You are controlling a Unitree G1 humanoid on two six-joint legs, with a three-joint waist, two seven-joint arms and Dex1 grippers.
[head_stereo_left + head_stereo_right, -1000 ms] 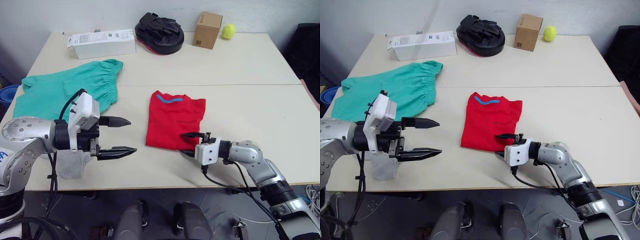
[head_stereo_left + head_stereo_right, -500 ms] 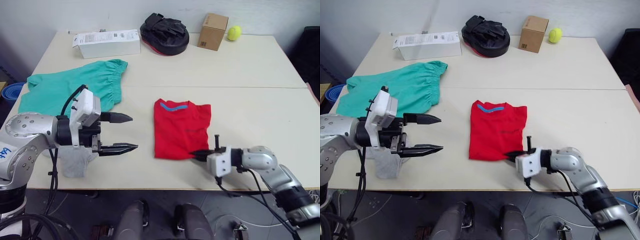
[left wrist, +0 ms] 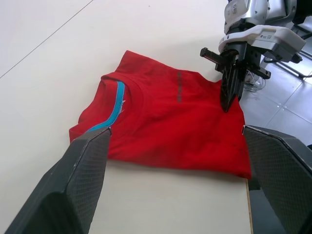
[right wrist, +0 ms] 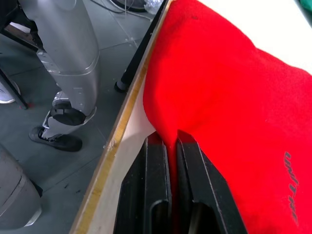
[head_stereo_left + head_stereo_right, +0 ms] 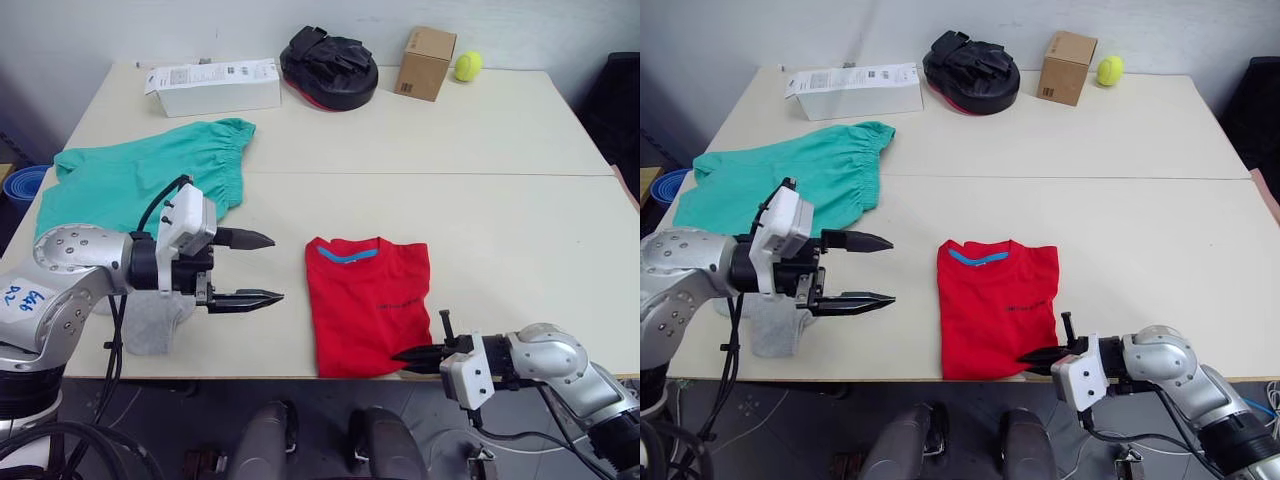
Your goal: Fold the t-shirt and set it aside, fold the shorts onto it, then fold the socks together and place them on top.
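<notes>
The folded red t-shirt (image 5: 368,305) lies near the table's front edge, its blue collar band facing away from me. My right gripper (image 5: 408,355) is shut on the shirt's near right corner, right at the table edge; in the right wrist view a thin fold of the red fabric (image 4: 234,97) sits between the closed fingers (image 4: 156,161). My left gripper (image 5: 275,268) hovers open and empty, left of the shirt. The teal-green shorts (image 5: 140,180) lie spread out at the far left. The grey socks (image 5: 150,325) lie beneath my left arm, partly hidden by it.
A white carton (image 5: 210,85), a black padded mitt (image 5: 328,65), a cardboard box (image 5: 425,60) and a yellow-green ball (image 5: 466,66) line the table's far side. A blue bowl (image 5: 20,185) sits beyond the left edge. The table (image 5: 520,230) has bare surface on its right half.
My right gripper has dragged the t-shirt toward me, up to the table's front edge. The left gripper has shifted slightly right, still open.
</notes>
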